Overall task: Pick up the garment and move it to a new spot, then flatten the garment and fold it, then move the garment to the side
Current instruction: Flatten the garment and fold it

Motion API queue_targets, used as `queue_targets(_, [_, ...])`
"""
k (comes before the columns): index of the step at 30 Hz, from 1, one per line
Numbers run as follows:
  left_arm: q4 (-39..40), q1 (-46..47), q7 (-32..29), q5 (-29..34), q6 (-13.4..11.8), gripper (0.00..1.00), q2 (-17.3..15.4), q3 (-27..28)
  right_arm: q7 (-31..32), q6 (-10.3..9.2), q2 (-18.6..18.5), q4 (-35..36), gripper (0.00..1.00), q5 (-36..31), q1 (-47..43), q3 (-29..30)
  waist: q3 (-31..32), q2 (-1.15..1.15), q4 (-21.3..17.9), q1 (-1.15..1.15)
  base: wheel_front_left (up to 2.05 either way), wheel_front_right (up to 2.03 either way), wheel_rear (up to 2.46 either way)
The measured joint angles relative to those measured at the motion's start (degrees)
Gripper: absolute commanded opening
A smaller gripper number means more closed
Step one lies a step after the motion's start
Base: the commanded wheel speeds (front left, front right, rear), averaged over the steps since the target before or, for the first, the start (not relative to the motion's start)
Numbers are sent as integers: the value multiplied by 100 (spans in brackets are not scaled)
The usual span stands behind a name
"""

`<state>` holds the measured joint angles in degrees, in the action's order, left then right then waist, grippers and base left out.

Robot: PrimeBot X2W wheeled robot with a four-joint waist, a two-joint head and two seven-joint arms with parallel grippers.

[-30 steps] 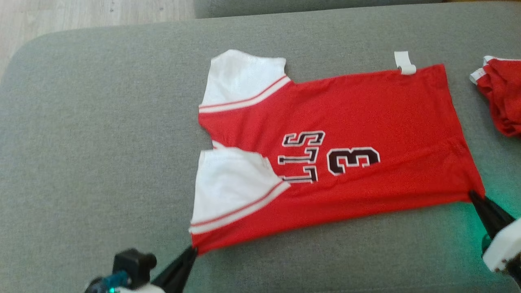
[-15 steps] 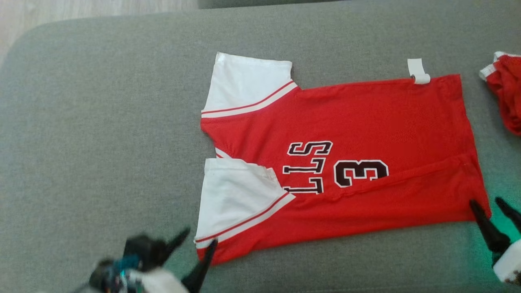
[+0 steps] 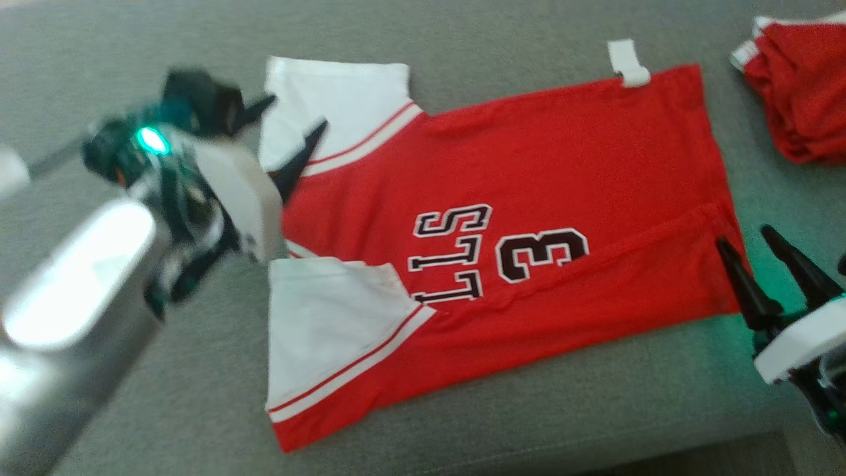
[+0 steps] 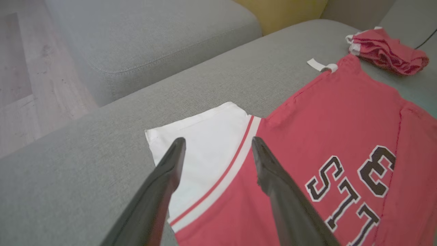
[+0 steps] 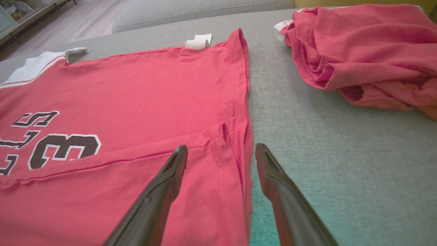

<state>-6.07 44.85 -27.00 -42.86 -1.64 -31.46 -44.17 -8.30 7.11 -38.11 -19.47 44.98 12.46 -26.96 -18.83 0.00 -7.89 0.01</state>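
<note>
Garment print reads "LLS" and "3".

Red jersey lies flat on the grey cushion, white sleeves to the left, near edge folded up over part of the "3". Left gripper is over the far sleeve, jaws apart, empty. Right gripper is at the hem's near corner, jaws apart, straddling the edge. White tag sticks out at the far hem. Second red garment at top right, apart.
</note>
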Motion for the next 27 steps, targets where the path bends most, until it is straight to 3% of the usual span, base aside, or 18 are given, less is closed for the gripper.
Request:
queue_targets(6, [-1368,1204,-671,188,222,100,2,-12,127,0,267,104,100,-222,403,7,-344,0,-468,0,0,0,0])
queue_targets(11, [-2113,1502,-970,334,224,100,-49,-57,134,0,383,85,100,-246,527,-54,-539,0,-767,0,0,0,0])
queue_targets(17, [-2818,1574,-942,695,323,100,-255,-255,126,0,474,-19,100,-257,631,-140,-757,0,-1063,0,0,0,0])
queue_targets(24, [-3085,1805,-669,781,326,100,-241,-258,116,0,472,-133,100,-236,725,-216,-892,0,-1099,-1,0,0,0])
queue_targets(25, [-3114,1832,-669,780,372,93,-232,-258,116,0,470,-156,100,-235,733,-219,-902,0,-1090,-1,0,0,0])
queue_targets(26, [-3143,1854,-667,773,409,79,-216,-253,116,0,469,-168,100,-229,744,-221,-910,0,-1083,-1,0,0,0])
queue_targets(27, [-3172,1867,-639,745,428,53,-196,-250,116,0,469,-172,100,-216,763,-230,-915,0,-1077,-1,0,0,0])
